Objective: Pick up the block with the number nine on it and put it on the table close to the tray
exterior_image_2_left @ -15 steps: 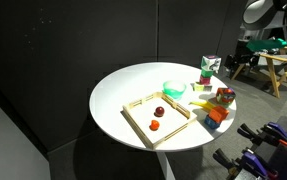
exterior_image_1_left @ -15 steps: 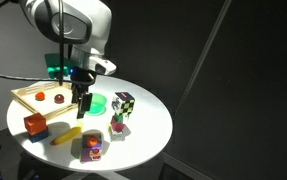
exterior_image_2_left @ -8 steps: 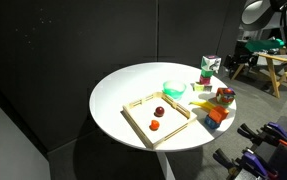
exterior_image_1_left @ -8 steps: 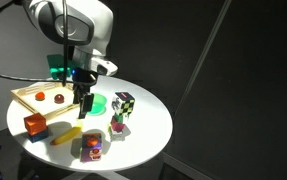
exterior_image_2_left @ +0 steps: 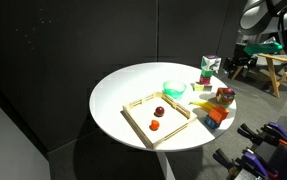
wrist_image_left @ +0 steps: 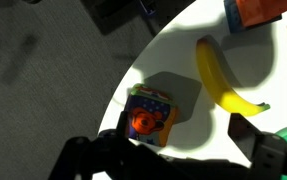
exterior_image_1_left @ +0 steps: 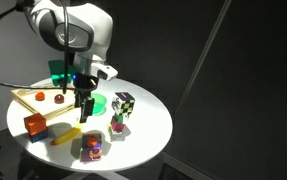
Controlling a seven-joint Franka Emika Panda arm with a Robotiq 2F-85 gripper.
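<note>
On round white table (exterior_image_1_left: 148, 125), left to right: one tray (exterior_image_1_left: 25, 103) holding two small round pieces (exterior_image_1_left: 40, 96); one orange cube (exterior_image_1_left: 33, 124); one banana (exterior_image_1_left: 65, 136); one block with the number nine (exterior_image_1_left: 91, 148) near table edge, just beside banana, apart from tray; one green bowl (exterior_image_1_left: 98, 103); one checkered cube (exterior_image_1_left: 124, 102). Gripper (exterior_image_1_left: 83, 112) hangs between tray and bowl, fingers spread wide, empty.

A round white counter (exterior_image_2_left: 123, 85) stands brightly lit against plain black walls (exterior_image_2_left: 53, 50) in both exterior views, with sharp shadows across its top. Behind it in an exterior view stands a light wooden stand (exterior_image_2_left: 275, 68); the wrist view shows dim grey floor (wrist_image_left: 43, 70) beyond the counter's curved edge
</note>
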